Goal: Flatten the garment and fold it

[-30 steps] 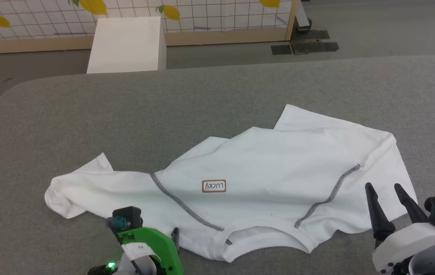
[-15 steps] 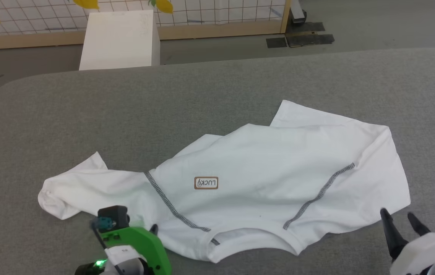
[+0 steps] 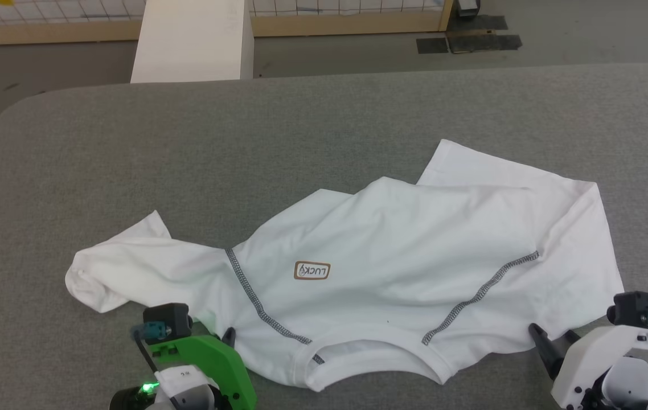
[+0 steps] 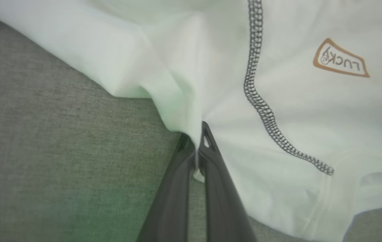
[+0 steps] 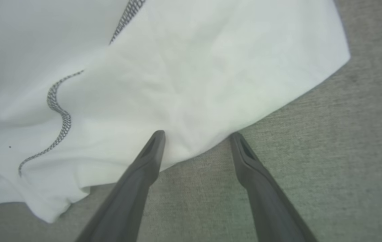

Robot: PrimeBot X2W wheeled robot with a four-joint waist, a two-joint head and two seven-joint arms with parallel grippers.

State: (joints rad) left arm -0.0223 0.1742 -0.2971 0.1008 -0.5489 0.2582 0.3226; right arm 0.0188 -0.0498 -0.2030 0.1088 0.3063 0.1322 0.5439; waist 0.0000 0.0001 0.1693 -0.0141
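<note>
The garment (image 3: 404, 256) is a white long-sleeved shirt lying rumpled on the grey padded table (image 3: 187, 148), collar toward me and a tan patch (image 3: 312, 271) at mid-chest. One sleeve is bunched at the left, and the body is folded over at the far right. My left gripper (image 3: 227, 337) is shut on a pinch of the garment (image 4: 295, 101) at its near edge, beside the zigzag shoulder seam (image 4: 261, 104). My right gripper (image 5: 197, 136) is open, its fingertips straddling the near right edge of the garment (image 5: 177, 67), one finger over cloth and one over table.
A rigid white box (image 3: 193, 40) stands on the floor beyond the table's far edge. Behind it runs a wooden-framed grid fence (image 3: 347, 23), with dark mats (image 3: 466, 42) on the floor at the far right. Bare grey table surrounds the shirt.
My left gripper has shut on the garment's near edge. My right gripper has drawn back and down to the cloth's right edge, still open. The head camera has shifted.
</note>
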